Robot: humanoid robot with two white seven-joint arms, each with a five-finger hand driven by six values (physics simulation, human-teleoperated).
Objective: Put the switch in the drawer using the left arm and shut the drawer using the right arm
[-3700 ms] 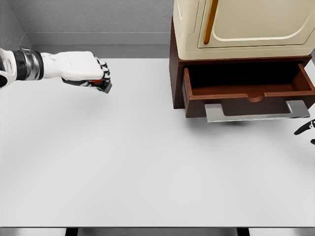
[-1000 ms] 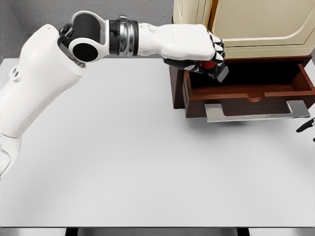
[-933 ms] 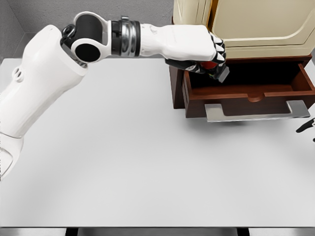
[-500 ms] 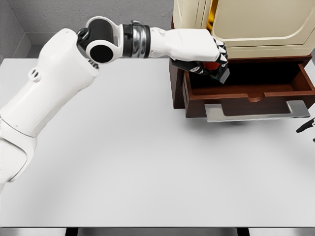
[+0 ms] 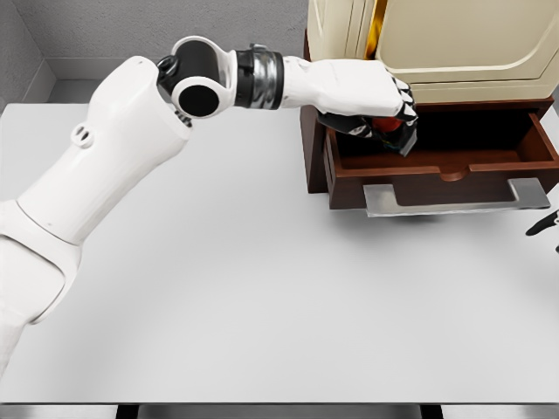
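My left hand [image 5: 389, 112] reaches across the table and hovers over the left part of the open drawer [image 5: 441, 166]. Its fingers are curled around the switch [image 5: 397, 133], a small dark block with a red part showing between the fingers. The drawer is dark brown wood, pulled out from the cabinet base, with a flat grey handle [image 5: 454, 198] along its front. Its inside looks dark with nothing visible in it. Only the black fingertips of my right hand [image 5: 543, 226] show at the right edge, below and right of the handle.
A cream cabinet [image 5: 437, 44] with an orange-brown handle strip [image 5: 376, 26] sits on the brown base [image 5: 311, 131] above the drawer. The white table [image 5: 244, 288] spreads out in front, with a grey wall behind.
My left arm has stretched further right, carrying the switch from the drawer's left edge to above its inside. The right fingertips have not moved.
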